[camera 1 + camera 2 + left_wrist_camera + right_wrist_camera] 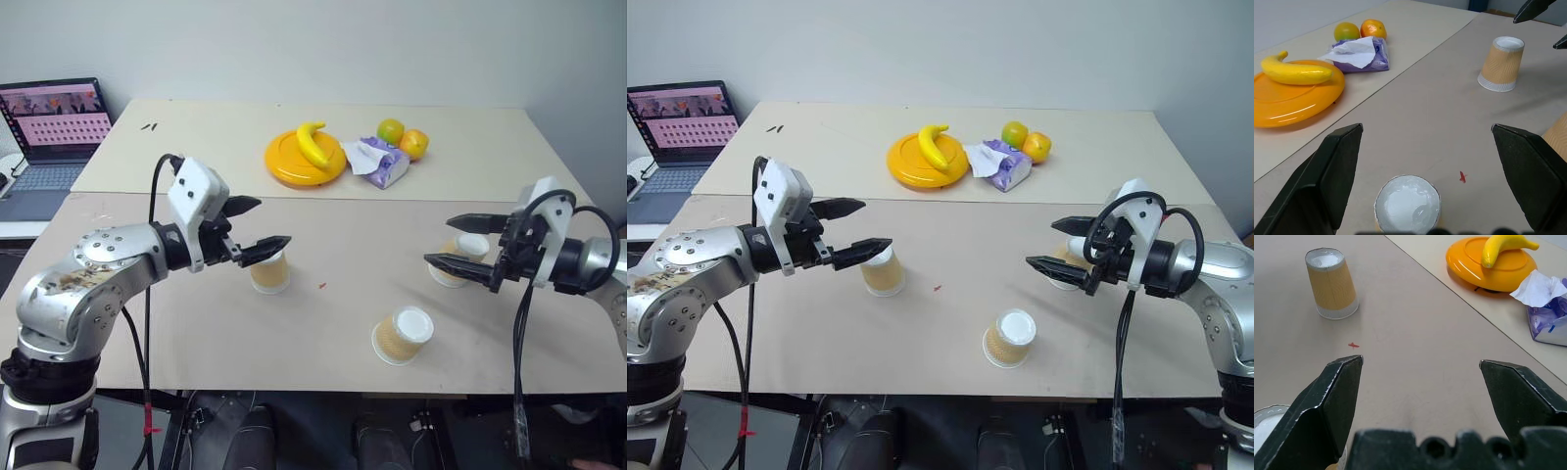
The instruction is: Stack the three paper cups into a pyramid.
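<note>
While unstacked, tapered paper cups (white-based).

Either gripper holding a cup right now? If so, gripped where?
Nothing is held. The left gripper and right gripper are both open, each hovering above a paper cup; the third cup stands apart.

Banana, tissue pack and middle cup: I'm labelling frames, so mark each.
banana (313, 143), left eye view, middle of its curve
tissue pack (387, 166), left eye view, purple wrapper
middle cup (412, 324), left eye view, white base
</note>
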`<state>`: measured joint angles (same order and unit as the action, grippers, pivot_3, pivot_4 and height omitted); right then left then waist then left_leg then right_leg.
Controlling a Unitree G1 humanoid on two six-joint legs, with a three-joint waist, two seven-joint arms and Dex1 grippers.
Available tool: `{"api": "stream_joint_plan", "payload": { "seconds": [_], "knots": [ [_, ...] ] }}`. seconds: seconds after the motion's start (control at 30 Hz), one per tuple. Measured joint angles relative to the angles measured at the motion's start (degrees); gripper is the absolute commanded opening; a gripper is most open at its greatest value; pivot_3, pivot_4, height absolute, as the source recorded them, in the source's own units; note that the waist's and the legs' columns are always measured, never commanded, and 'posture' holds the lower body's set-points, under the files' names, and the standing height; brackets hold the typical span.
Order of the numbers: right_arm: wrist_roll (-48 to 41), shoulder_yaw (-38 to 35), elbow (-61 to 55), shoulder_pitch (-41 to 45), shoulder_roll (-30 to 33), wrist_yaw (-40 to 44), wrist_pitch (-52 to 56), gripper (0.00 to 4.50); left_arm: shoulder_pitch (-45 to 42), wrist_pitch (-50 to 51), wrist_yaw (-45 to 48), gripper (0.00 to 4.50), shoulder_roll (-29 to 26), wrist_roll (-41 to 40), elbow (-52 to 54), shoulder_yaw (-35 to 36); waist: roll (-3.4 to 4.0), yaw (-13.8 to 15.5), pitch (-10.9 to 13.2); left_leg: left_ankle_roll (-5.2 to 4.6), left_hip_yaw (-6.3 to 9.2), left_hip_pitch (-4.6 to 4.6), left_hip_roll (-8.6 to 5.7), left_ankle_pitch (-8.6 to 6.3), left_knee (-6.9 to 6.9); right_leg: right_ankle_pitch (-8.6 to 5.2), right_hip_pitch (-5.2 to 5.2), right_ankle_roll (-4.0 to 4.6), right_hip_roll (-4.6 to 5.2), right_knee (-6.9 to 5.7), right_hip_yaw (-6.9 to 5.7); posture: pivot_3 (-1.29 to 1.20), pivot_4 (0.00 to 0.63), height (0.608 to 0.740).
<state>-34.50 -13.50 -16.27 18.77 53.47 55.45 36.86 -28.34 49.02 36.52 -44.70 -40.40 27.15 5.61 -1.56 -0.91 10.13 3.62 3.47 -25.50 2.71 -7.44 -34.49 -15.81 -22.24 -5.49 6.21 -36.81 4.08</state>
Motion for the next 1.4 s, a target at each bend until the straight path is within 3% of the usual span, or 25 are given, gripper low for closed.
{"api": "stream_joint_plan", "payload": {
  "seconds": [0.27,0.67,1.07,1.4],
  "knots": [
    [-4.4,-3.7,-6.6,-3.6,1.7,-1.1,5.2,4.49,-3.7,2.3,4.7,4.50,0.7,-4.1,-1.0,-1.0,0.00,0.2,0.0,-0.01,0.02,-0.03,-0.01,0.00,-0.03,-0.01,0.02,-0.01,0.00,0.01,-0.01,0.00,0.150,0.732],
    [-13.4,-14.3,-22.5,-22.3,2.7,-2.2,12.6,4.49,-14.2,3.3,18.2,4.50,-0.3,-6.0,-8.5,-7.0,-0.01,0.1,0.0,-0.02,0.03,-0.03,0.00,-0.01,-0.21,-0.02,0.08,-0.05,0.00,-0.04,-0.02,0.00,0.150,0.732],
    [-15.2,-11.2,-28.2,-24.8,1.5,-6.8,12.6,4.49,-18.9,0.0,24.9,4.50,2.8,-1.6,-14.4,-11.9,-0.02,0.0,0.0,-0.03,0.03,-0.06,0.00,-0.02,-0.23,-0.04,0.08,-0.09,0.00,-0.02,-0.01,0.00,0.150,0.732],
    [-9.5,-1.5,-25.0,-20.9,1.7,-6.2,8.7,4.49,-20.1,0.1,24.9,4.50,3.3,-2.2,-14.4,-11.2,-0.02,0.1,0.0,-0.03,0.03,-0.06,0.00,-0.01,-0.27,-0.07,0.08,-0.17,0.00,-0.03,-0.01,0.00,0.150,0.732]
  ]
}}
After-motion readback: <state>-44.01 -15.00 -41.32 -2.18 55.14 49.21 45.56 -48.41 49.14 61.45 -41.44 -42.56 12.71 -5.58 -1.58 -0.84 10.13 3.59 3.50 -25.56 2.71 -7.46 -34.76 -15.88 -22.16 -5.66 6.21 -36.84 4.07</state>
